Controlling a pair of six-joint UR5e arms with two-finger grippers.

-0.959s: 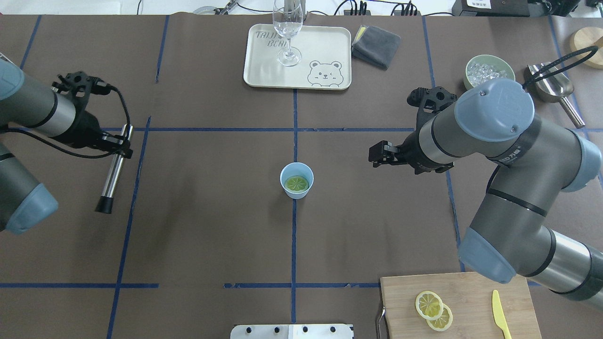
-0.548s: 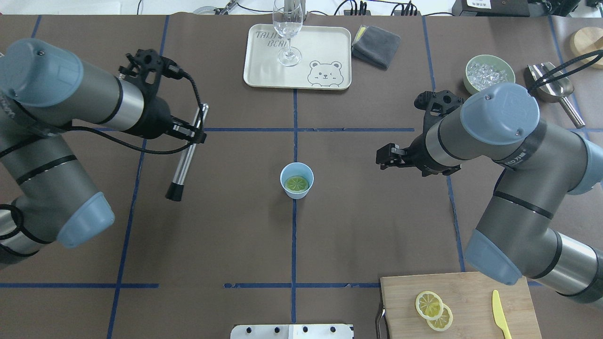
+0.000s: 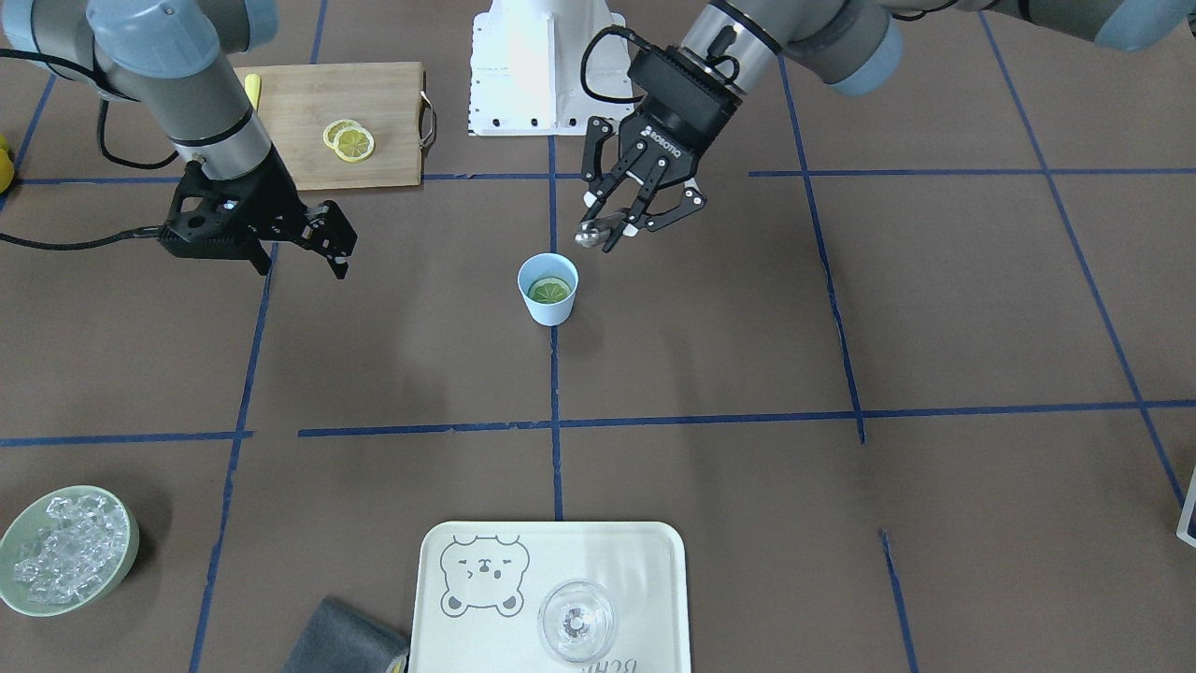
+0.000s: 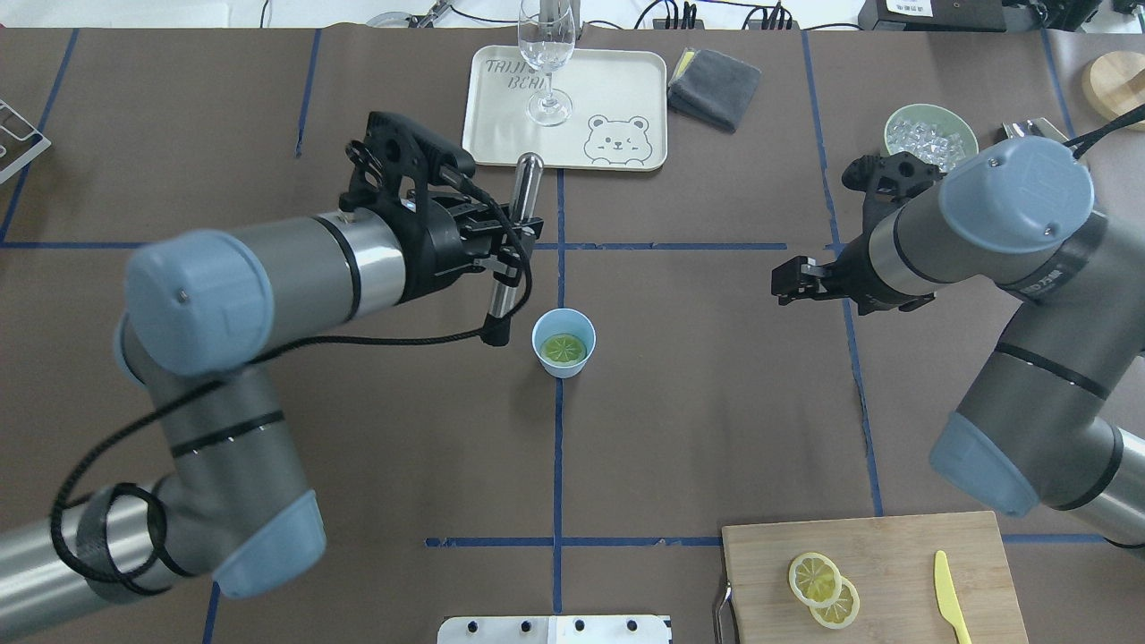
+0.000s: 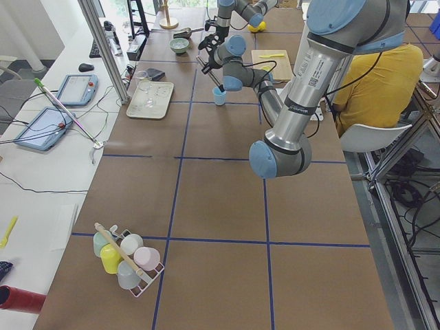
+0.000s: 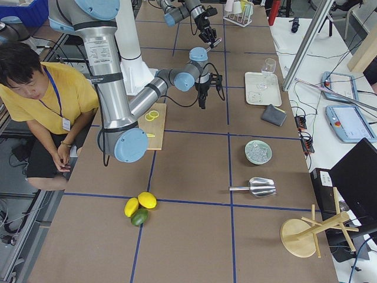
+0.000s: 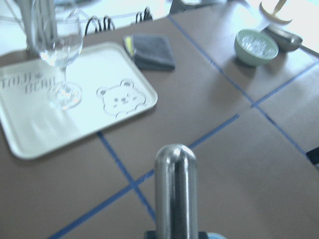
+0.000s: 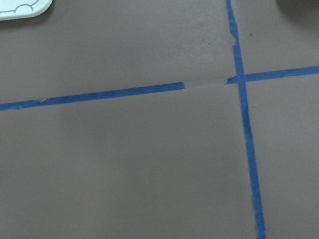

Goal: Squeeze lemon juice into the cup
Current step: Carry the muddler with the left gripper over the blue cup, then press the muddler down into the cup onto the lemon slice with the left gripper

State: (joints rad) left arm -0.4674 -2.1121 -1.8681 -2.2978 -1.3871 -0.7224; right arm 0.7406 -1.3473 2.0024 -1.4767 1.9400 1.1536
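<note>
Overhead exterior: lemon [image 4: 565, 349] lies in cup [image 4: 564, 372], near left gripper [image 4: 508, 259] clamping a steel rod [image 4: 523, 192].

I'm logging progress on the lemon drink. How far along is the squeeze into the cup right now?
Done: one lemon slice lies flat inside the cup. In hand: the left gripper is shut on a steel muddler, black tip near the cup's rim. Left: pressing the slice; the tip is not yet inside. The right gripper hangs empty, aside.
</note>
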